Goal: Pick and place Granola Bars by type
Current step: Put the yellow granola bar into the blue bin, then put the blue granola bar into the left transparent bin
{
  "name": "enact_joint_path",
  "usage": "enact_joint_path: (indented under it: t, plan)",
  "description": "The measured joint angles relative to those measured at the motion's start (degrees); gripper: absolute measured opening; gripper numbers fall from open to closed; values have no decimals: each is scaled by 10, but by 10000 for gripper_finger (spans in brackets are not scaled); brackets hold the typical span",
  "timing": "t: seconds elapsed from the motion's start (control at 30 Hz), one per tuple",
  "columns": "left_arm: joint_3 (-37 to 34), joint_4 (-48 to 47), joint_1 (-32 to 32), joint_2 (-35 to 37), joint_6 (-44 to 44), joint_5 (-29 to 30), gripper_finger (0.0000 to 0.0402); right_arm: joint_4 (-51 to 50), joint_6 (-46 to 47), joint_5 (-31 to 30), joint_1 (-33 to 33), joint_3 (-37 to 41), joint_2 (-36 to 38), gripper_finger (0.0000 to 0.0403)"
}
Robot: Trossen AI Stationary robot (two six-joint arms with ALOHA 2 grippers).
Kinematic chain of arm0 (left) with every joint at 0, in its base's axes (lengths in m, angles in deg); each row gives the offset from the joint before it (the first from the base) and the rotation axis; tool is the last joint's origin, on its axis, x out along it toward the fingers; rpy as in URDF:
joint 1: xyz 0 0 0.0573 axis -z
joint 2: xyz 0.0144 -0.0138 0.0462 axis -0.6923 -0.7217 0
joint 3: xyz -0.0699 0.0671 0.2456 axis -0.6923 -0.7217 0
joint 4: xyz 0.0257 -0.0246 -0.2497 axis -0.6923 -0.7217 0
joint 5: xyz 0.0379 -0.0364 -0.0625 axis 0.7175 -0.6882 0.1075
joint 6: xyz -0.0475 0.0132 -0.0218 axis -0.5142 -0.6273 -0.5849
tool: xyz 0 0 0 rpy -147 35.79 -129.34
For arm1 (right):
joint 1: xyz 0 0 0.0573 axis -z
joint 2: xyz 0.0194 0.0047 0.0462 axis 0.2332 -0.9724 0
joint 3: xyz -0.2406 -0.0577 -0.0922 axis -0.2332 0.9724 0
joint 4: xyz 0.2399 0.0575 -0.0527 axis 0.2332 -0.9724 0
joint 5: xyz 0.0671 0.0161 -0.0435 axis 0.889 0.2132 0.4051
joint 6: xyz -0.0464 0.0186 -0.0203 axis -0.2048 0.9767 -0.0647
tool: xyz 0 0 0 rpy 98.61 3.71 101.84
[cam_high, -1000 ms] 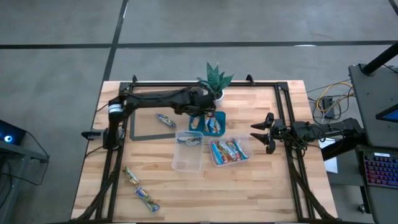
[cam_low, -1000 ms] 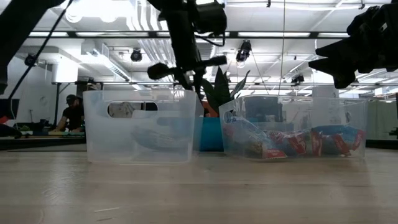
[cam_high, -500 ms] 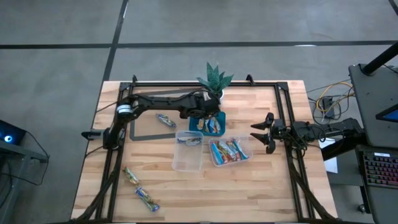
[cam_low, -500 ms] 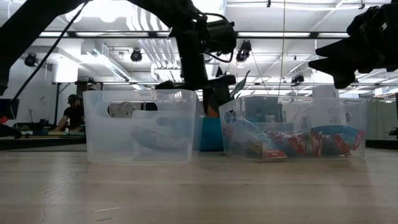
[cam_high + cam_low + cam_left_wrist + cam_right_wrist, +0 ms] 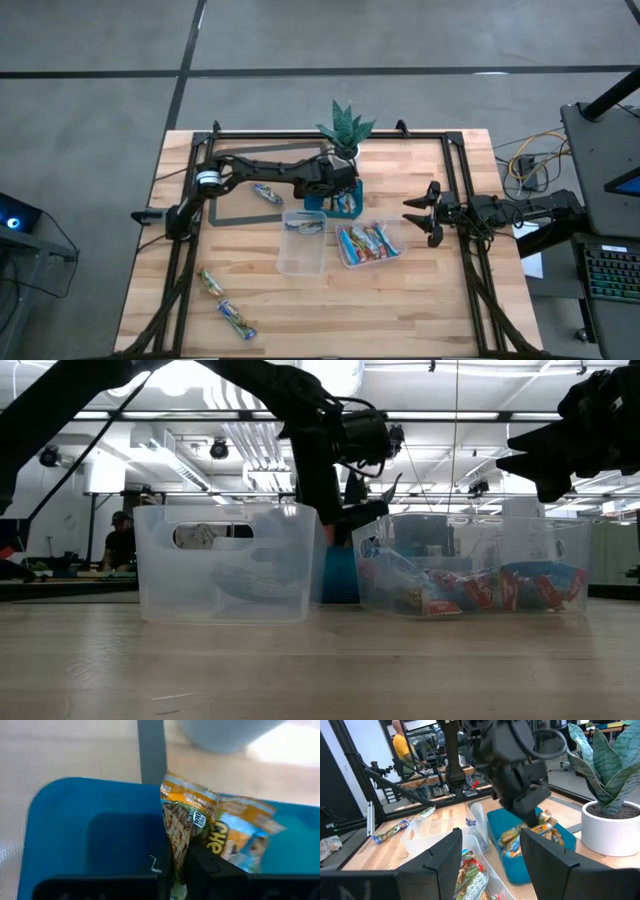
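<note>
Reaching across the table (image 5: 430, 300) from its left side, left gripper (image 5: 335, 188) sits over the teal tray (image 5: 357, 186) near the potted plant (image 5: 345, 130), fingers clamped together on an orange-wrapped granola bar (image 5: 186, 822) w/ the bar's top end poking up past the fingertips. Holding that bar just inside the tray, beside another orange/blue bar (image 5: 245, 837) already lying there. Seen from the low view, same gripper (image 5: 352, 510) hangs behind the two clear tubs. Parked at the table's right edge, right gripper (image 5: 420, 212), fingers spread apart, nothing between them, pointing toward the tubs. Sorted so far: several red/blue bars (image 5: 368, 242) in the right tub (image 5: 398, 236); one bar (image 5: 305, 226) in the left tub (image 5: 300, 264). Loose on the wood: one bar (image 5: 266, 192) inside the dark rectangular outline near the left arm, two more bars (image 5: 210, 282) (image 5: 237, 319) well apart from the tubs at the near-left corner. Person (image 5: 117, 540) visible in the room behind the table, low view.
</note>
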Motion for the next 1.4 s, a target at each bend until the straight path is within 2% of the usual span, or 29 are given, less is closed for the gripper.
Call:
enact_joint_path:
  t: [0.33,0.47,1.07,1.23,1.4]
  plan:
    - [-1,1,4,-5,0,-8,38,0,0,0,0,0,0,189]
    - [-1,-1,6,0,2,7,50,0,0,0,0,0,0,189]
    - [-1,-1,8,12,21,6,174,0,0,0,0,0,0,189]
    - [-1,-2,8,18,33,2,196,0,0,0,0,0,0,189]
    - [0,-14,11,32,67,5,201,0,0,0,0,0,0,189]
